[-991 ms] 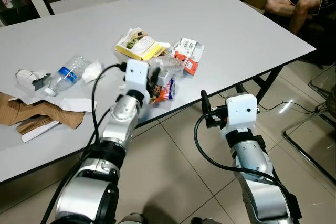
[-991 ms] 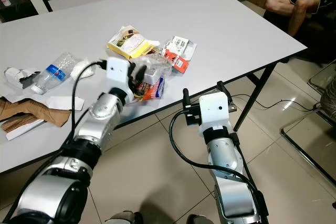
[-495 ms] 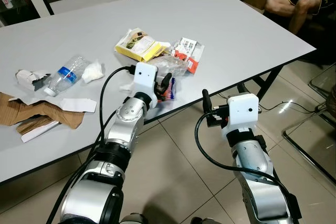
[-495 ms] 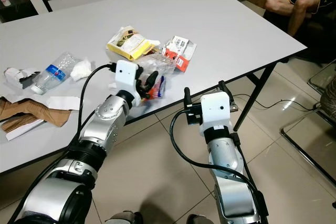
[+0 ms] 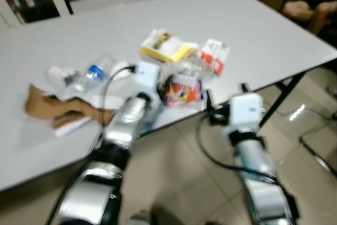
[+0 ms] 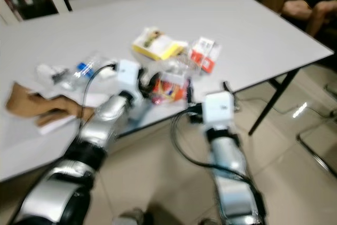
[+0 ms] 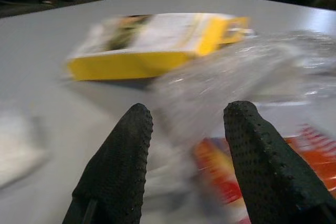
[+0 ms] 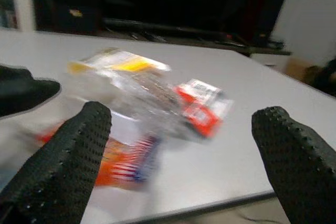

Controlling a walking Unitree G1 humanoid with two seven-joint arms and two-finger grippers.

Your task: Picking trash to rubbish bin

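My left end effector (image 7: 184, 145) has advanced into the trash pile on the surface (image 5: 274, 35), fingers parted around the clear wrapper (image 7: 236, 77), probably not yet gripping; blur limits certainty. My right end effector (image 8: 178, 150) hovers wide open and empty at the edge.

the right gripper (image 8: 181, 129) has its two black fingers (image 8: 60, 161) spread wide, framing a white table (image 8: 252, 145). between them lies blurred trash: a crumpled clear plastic bag (image 8: 139, 98), an orange and red wrapper (image 8: 118, 156) beside it, a red and white packet (image 8: 202, 106), and a yellow packet (image 8: 118, 62) farther back. the background is dark.
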